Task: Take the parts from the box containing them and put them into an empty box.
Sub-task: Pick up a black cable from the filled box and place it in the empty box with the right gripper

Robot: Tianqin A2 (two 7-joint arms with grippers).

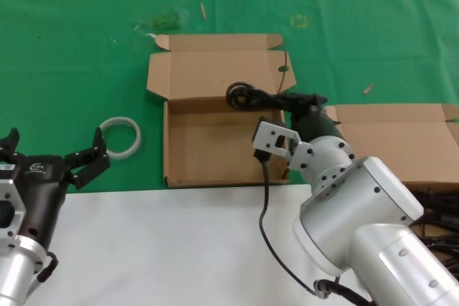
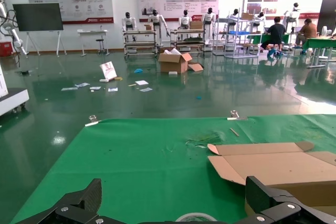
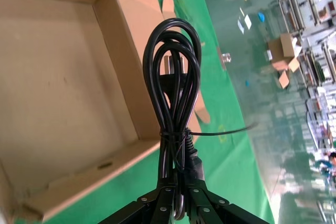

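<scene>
My right gripper is shut on a coiled black power cable and holds it above the far right corner of the empty box, whose lid has a small oval hole. In the right wrist view the cable sticks out from the shut gripper, beside the box wall. The box containing the parts stands at the right with its plain lid open. More black cables show inside it, mostly hidden behind my right arm. My left gripper is open and empty at the lower left.
A white translucent ring lies on the green cloth left of the empty box, just ahead of my left gripper; it also shows in the left wrist view. A white table strip runs along the front. My right arm's own wire hangs down.
</scene>
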